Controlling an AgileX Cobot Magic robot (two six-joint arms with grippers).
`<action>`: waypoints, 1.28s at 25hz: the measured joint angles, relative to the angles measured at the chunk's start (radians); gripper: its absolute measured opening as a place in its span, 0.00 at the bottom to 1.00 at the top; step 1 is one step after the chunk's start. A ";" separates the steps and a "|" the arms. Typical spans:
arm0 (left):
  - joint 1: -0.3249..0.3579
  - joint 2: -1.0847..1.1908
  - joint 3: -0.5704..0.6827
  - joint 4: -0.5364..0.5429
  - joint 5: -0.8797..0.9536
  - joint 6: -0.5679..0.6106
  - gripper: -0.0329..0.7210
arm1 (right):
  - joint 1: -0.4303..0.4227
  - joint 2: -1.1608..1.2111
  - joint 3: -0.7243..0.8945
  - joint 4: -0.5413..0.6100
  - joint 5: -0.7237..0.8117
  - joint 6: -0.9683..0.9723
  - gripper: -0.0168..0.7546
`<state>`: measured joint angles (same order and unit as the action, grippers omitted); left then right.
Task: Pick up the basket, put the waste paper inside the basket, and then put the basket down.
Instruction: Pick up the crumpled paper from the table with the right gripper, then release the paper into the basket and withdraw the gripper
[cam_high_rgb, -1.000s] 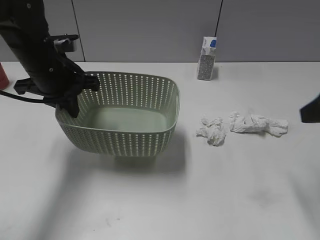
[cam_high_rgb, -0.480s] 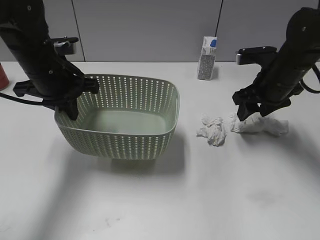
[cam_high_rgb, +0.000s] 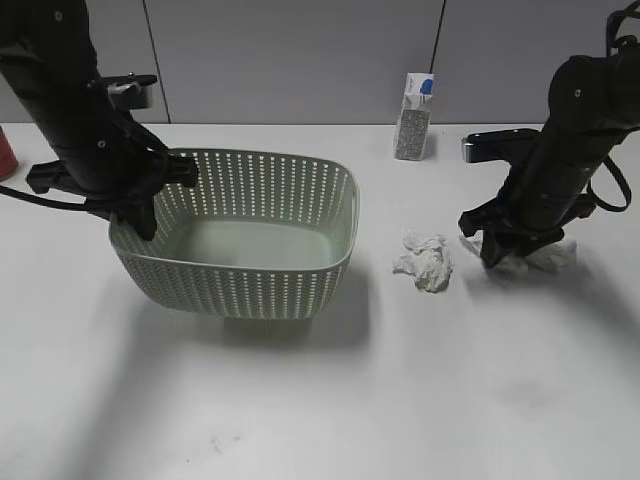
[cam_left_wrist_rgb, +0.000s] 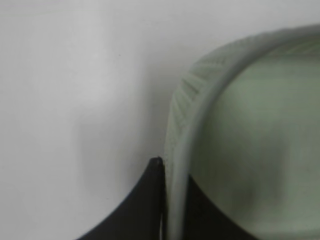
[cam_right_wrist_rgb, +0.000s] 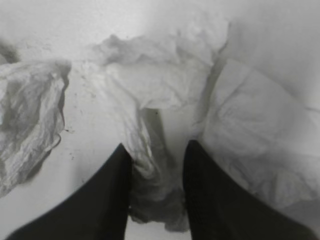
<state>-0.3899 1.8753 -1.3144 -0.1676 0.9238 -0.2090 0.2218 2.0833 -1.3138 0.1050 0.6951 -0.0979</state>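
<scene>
white table (cam_high_rgb: 420, 400) | 3 paper wads (cam_high_rgb: 424, 262) | carton (cam_high_rgb: 414, 130) upright at rear
</scene>
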 joint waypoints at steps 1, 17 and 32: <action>0.000 0.000 0.000 0.000 0.000 0.000 0.05 | 0.000 0.000 0.000 0.000 0.000 0.000 0.36; 0.000 0.000 0.000 -0.001 0.000 0.000 0.05 | 0.106 -0.298 0.000 0.124 0.032 -0.108 0.05; 0.000 0.000 0.000 -0.011 -0.002 0.000 0.05 | 0.479 -0.263 -0.008 0.275 -0.246 -0.175 0.60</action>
<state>-0.3899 1.8753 -1.3144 -0.1788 0.9220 -0.2090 0.7010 1.8203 -1.3223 0.3802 0.4495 -0.2730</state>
